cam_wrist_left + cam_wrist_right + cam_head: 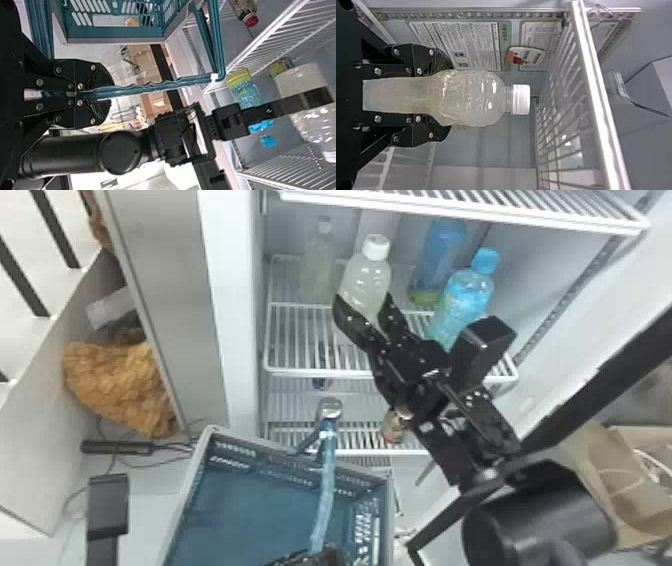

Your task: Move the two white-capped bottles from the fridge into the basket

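So, inside the fridge [232,290], under the upper rack [465,212] and beyond the basket [240,515], its handle [158,86] pinched by the left gripper [111,92], the right gripper [451,98] clasps one white-capped bottle [474,97], near the second bottle [319,265]; draw it out upright, cap [521,99] up.

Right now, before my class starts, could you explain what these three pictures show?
This is a robot with two black arms, working at an open fridge. The head view looks forward and down; each wrist view comes from a camera on one arm, turned sideways. The right gripper holds a white-capped bottle. The left gripper holds the handle of a blue-green basket. On the fridge shelf stand another pale bottle and a blue-capped one, with a further blue bottle behind.
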